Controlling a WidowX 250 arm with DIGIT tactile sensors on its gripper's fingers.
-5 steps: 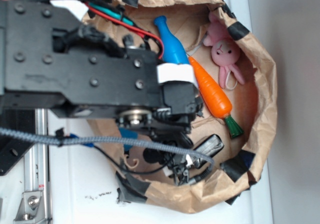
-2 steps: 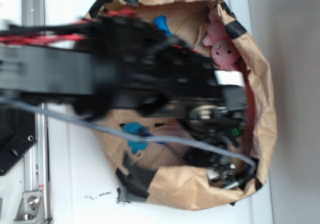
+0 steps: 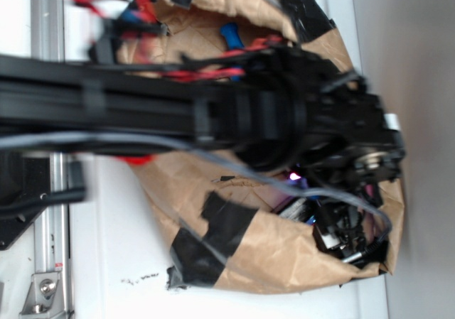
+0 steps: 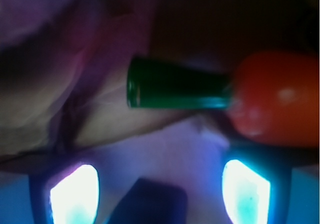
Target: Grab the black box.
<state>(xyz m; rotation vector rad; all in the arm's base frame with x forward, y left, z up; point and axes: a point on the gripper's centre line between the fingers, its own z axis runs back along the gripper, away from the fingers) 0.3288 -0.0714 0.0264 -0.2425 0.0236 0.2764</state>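
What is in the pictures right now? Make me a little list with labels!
bag: brown paper, with black tape patches
arm: blurry, stretched over the bag
tool: glowing fingers wide apart
carrot: orange, green stem, just ahead of the tool
black box: not clear enough to pick out

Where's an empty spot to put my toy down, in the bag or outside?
Outside: the white table is bare between the metal rail and the paper bag. Inside is crowded: the arm covers most of it, and the carrot lies just ahead of the jaws.
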